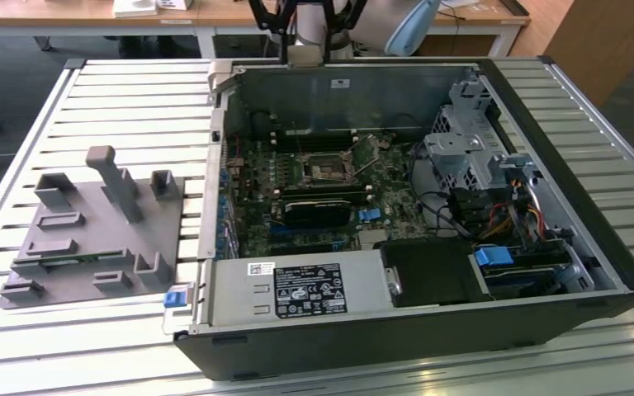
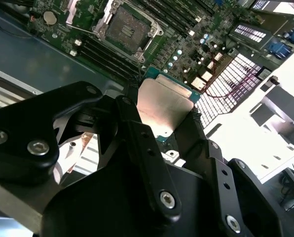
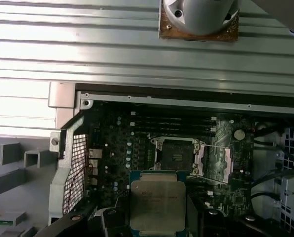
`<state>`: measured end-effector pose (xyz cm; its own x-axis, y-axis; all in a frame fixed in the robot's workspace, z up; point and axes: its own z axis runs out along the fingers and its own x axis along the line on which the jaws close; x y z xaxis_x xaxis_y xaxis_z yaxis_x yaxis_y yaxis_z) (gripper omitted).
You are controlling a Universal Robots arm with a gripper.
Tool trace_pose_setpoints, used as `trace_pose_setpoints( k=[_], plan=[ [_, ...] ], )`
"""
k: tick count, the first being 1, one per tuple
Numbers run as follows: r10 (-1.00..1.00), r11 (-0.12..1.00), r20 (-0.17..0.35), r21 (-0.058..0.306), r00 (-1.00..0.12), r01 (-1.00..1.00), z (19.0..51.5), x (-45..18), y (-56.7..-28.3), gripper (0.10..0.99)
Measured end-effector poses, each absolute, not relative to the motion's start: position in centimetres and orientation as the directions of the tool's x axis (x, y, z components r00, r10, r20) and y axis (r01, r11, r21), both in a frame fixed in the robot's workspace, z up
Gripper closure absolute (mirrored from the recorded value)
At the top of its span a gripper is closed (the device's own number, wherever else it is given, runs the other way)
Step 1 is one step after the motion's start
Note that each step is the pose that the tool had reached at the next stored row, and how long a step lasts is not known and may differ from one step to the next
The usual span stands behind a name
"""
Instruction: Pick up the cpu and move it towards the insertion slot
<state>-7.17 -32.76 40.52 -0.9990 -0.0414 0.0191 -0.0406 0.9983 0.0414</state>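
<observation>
Currently gripper (image 2: 164, 116) clamps the cpu (image 2: 162, 106) by its edges, short of the insertion slot (image 2: 127, 29); tilt risks misseating.

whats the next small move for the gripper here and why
Probably a short carry across toward the insertion slot: the gripper holds the cpu above the motherboard, and in both wrist views the chip sits offset from the open socket, not over it.

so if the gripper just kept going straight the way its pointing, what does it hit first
Probably the motherboard just short of the insertion slot. The gripper, shut on the cpu, points down into the open case, with nothing seen between chip and board. Depth is unclear, so that is a guess.
</observation>
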Motion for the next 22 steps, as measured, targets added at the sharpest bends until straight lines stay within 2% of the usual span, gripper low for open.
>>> trace_pose_setpoints(
  k=[22],
  plan=[
    [-0.015,0.999,0.019,0.041,-1.0,-0.014,40.2,-3.4,-32.1,0.545]
  ],
)
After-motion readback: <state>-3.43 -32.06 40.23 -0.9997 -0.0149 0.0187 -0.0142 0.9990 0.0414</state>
